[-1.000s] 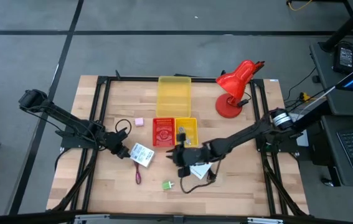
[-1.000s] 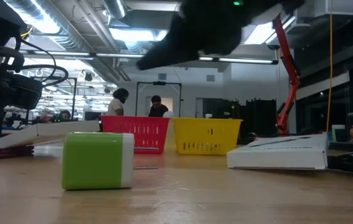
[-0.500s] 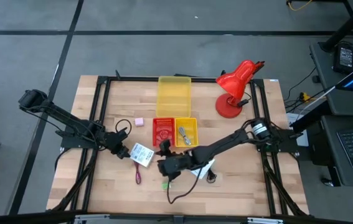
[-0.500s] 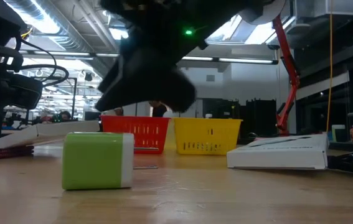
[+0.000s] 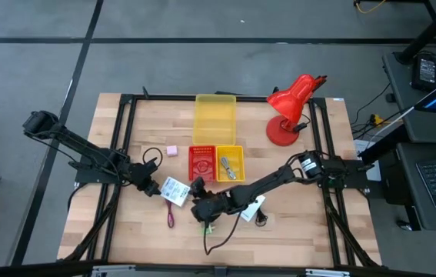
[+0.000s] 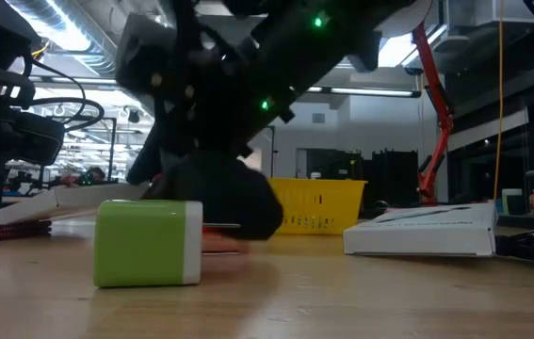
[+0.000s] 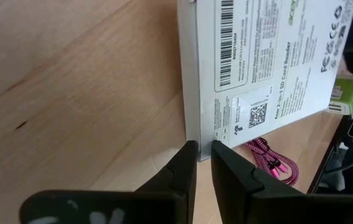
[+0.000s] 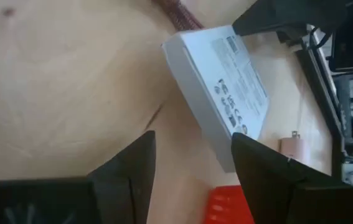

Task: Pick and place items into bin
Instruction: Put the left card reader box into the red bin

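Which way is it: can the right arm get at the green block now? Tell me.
Probably yes. The right gripper hangs open off to one side of the green block, with bare table around the block; only the black cable trails nearby.

Even overhead light, soft shadows; low view's near arm blurred.

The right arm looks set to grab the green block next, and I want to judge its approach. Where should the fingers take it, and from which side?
Probably from straight above, closing across the two green flat sides of the green block. It lies flat and boxy on the bare table, with a white end face, so parallel sides suit the open right gripper hovering beside it.
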